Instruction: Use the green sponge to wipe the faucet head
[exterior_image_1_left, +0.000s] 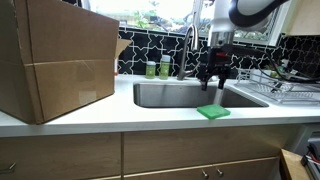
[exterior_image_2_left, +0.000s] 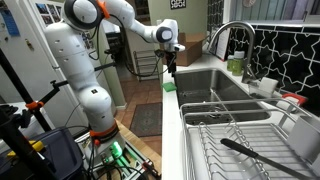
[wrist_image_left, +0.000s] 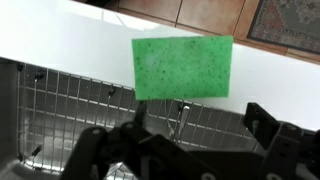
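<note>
Cardboard box (exterior_image_1_left: 55, 60) at left. Green sponge (exterior_image_1_left: 213, 112) lies flat on the counter strip (exterior_image_1_left: 120, 115) in front of the sink (exterior_image_1_left: 170, 95), long axis along the edge. Gripper (exterior_image_1_left: 212, 78) hangs above it, fingers spread, holding nothing. The wrist view shows the sink grid (wrist_image_left: 60, 110); the faucet head (exterior_image_2_left: 209, 45) shows only in the exterior views.

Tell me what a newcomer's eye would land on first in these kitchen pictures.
The bright green sponge stands out most, lying flat on the white counter at the front rim of the steel sink. Right above it hangs the black claw, open and holding nothing. A big cardboard box fills the counter beside the sink.
</note>
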